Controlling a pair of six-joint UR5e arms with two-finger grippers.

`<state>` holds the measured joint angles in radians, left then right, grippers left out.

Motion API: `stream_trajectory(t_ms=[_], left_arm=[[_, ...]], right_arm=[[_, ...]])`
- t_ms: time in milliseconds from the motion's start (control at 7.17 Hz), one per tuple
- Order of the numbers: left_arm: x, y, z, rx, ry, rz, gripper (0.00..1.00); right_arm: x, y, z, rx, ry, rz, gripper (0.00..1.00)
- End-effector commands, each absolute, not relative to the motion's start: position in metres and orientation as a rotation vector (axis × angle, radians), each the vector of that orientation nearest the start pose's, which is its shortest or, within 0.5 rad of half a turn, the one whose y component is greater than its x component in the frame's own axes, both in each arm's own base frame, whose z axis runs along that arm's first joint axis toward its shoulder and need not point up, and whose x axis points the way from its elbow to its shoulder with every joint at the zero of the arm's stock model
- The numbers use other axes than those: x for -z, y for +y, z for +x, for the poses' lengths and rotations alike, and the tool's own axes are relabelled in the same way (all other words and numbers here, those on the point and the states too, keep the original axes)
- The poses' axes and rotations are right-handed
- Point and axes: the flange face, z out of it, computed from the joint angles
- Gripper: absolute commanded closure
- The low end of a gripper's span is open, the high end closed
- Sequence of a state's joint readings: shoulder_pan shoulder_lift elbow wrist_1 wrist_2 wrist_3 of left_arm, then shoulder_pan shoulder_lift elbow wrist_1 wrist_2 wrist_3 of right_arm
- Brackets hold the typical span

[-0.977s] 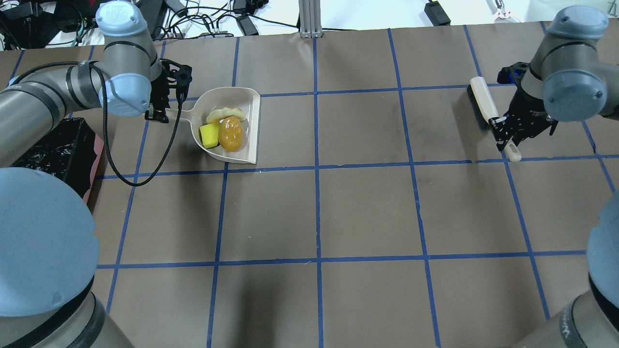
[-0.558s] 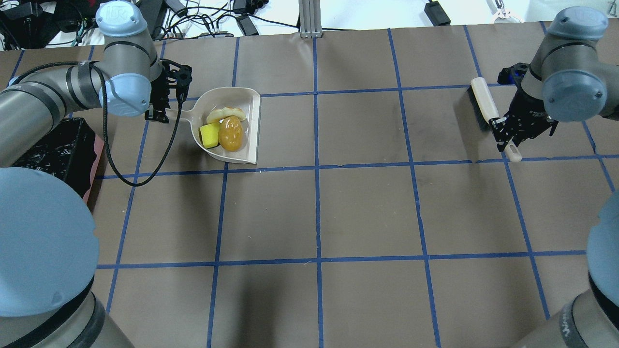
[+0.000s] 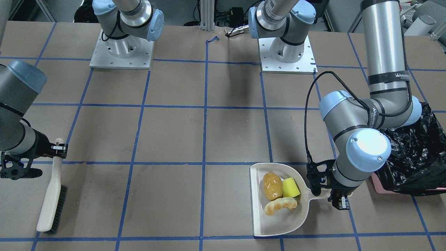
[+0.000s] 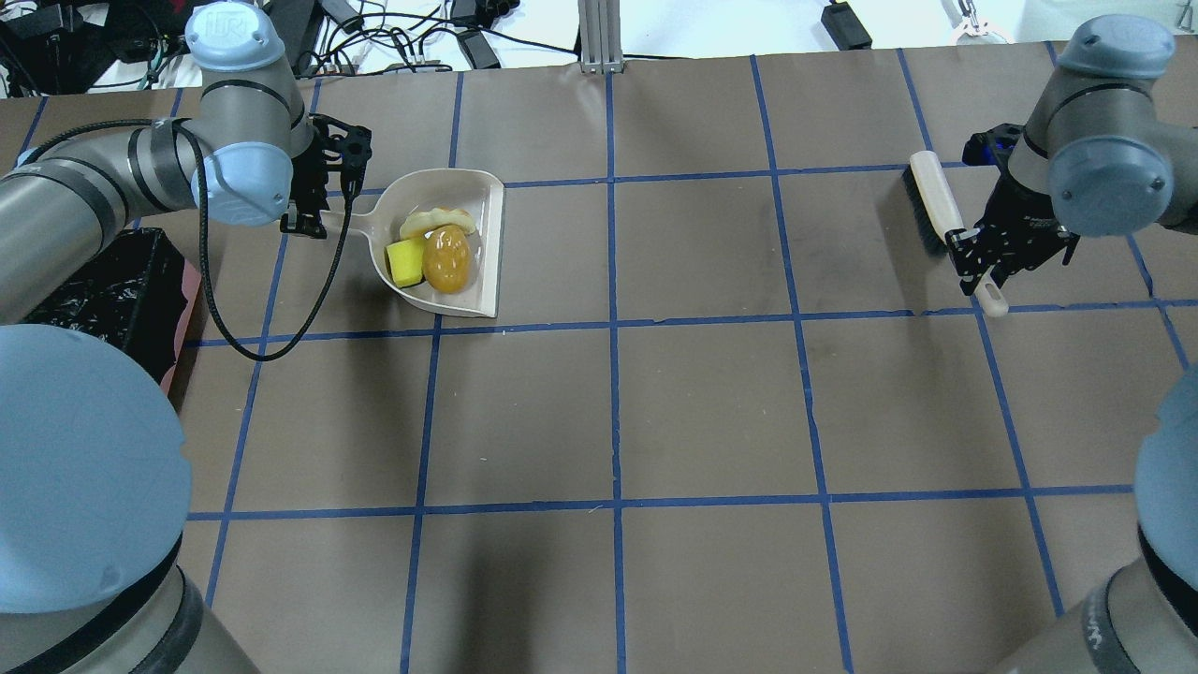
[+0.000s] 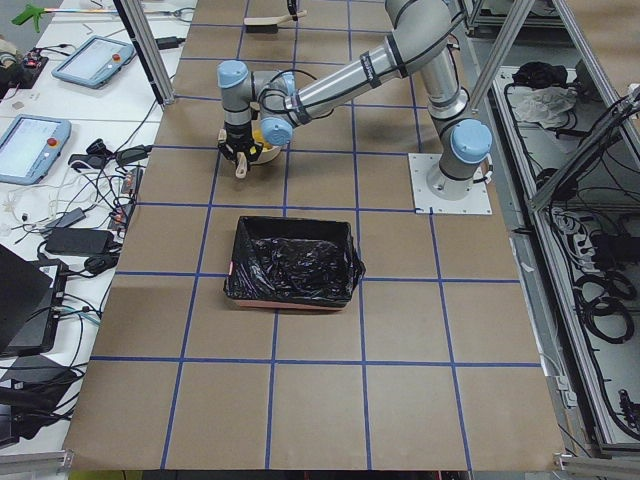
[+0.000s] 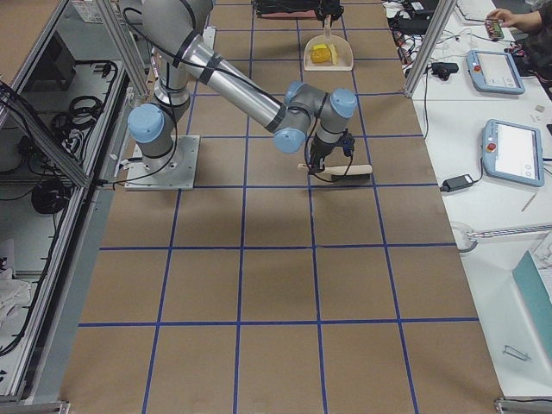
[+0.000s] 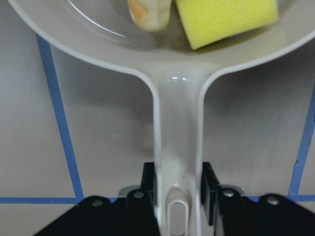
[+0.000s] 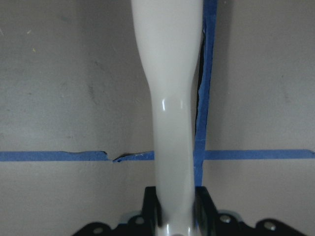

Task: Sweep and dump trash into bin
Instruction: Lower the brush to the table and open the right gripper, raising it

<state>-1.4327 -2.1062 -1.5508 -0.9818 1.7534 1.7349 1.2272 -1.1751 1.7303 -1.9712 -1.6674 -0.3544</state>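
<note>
As seen from overhead, lying flat at the far left of the bench [image 4: 711, 402]: pan [image 4: 473, 298], mouth turned toward the middle, handle toward the left arm. Holds all three toy pieces. Potato [image 4: 446, 260] nearest the mouth; wedge [image 4: 405, 263] touching it on the handle side; croissant [image 4: 437, 220] just beside both, along the wall farther from the robot. Through the left wrist camera, only one croissant end and the wedge in sight, both at the back of the pan by the root of the handle.

Left fingers [image 7: 207, 182] pinching the pan handle from both sides near its end, with the hanging slot between them.

Bin [image 5: 295, 262] standing on the bench farther out toward the robot's left end, near the pan but apart from it. Lined with a crinkled black bag, with pink showing beneath at the side. Partly hidden behind the left arm from overhead.

Right fingers [image 8: 150, 199] clamped on the brush [image 4: 936, 201] handle, short of its tip, at the far right of the bench and well apart from the pan. Brush head pointing away from the robot, dark bristles along one side, handle low over a tape line. Cannot tell whether touching the bench.
</note>
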Motion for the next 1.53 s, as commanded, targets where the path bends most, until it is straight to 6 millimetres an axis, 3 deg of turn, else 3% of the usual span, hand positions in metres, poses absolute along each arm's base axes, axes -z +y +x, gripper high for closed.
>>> stream_trajectory(t_ms=[0,140,419,558,698,977,1116,1256,1395], left_arm=[[-0.243,-0.674,-0.023,0.173,-2.313,-2.358,0.99],[-0.244,-0.674,-0.023,0.171,-2.314,-2.359,0.99],[-0.244,-0.674,-0.023,0.171,-2.314,-2.359,1.0],[-0.244,-0.674,-0.023,0.171,-2.314,-2.359,1.0],[-0.244,-0.674,-0.023,0.171,-2.314,-2.359,1.0],[-0.244,-0.674,-0.023,0.171,-2.314,-2.359,1.0],[-0.244,-0.674,-0.023,0.171,-2.314,-2.359,1.0],[-0.244,-0.674,-0.023,0.171,-2.314,-2.359,1.0],[-0.243,-0.674,-0.023,0.173,-2.313,-2.358,1.0]], right_arm=[[-0.235,-0.588,-0.079,-0.283,3.166,-0.031,0.4],[-0.236,-0.588,-0.079,-0.28,3.169,-0.029,0.3],[-0.25,-0.59,-0.08,-0.245,3.183,-0.018,0.01],[-0.276,-0.585,-0.079,-0.208,3.22,-0.024,0.01],[-0.315,-0.574,-0.074,-0.131,3.24,-0.024,0.0],[-0.387,-0.541,-0.032,-0.057,3.217,-0.089,0.01],[-0.415,-0.526,-0.015,-0.012,3.219,-0.015,0.0],[-0.434,-0.515,0.007,0.027,3.22,0.043,0.0],[-0.444,-0.508,0.029,0.058,3.225,-0.018,0.0]])
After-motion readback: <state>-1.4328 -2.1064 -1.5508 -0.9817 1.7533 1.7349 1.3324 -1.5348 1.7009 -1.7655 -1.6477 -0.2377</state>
